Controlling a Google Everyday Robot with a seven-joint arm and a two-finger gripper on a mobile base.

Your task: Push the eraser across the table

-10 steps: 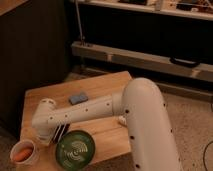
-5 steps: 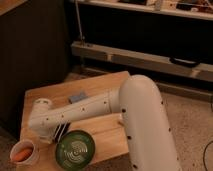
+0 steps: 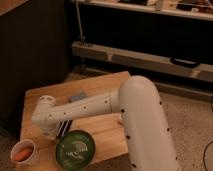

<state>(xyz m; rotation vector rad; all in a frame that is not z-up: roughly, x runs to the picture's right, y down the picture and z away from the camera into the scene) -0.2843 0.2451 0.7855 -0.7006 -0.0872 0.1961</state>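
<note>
Camera view: pale markings on the green bowl [image 3: 75,148], unreadable to us. The arm [image 3: 100,107] hides most of the eraser [image 3: 64,128]; only a striped end shows on the table [image 3: 107,82], between arm and bowl. Gripper [image 3: 48,131] low at the table's left, by the eraser; we cannot tell its opening or contact.

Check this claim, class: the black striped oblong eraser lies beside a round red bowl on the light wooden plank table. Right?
Wrong colour: the camera view shows a round green bowl. The eraser does lie beside it on the table, with the gripper by the eraser, its opening and contact unclear to us.
</note>
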